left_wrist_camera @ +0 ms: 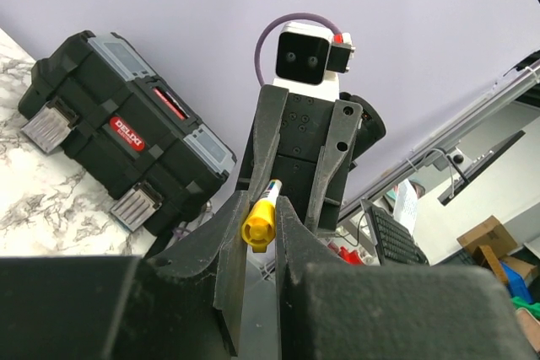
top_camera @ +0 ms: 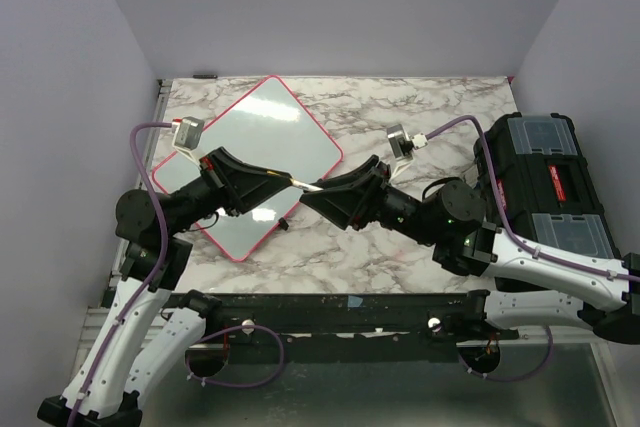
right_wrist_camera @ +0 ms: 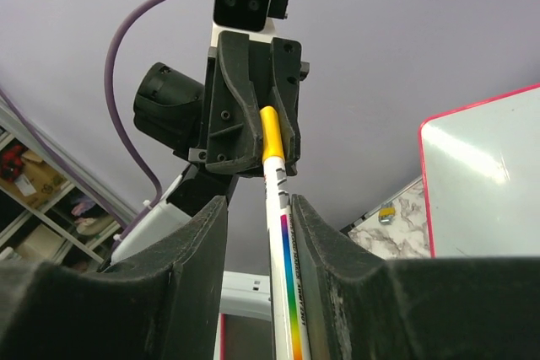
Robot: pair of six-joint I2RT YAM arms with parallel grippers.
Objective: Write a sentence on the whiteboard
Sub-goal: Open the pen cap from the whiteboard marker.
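Top external: bare marble (top_camera: 430, 107) between whiteboard (top_camera: 270, 132), toolbox (top_camera: 545, 182).

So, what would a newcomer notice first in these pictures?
One marker is held in mid-air over the marble table: the left fingers clamp its yellow cap, and the right fingers flank its white barrel. On the left lies the red-rimmed whiteboard, turned cornerwise; a black toolbox sits at the right.
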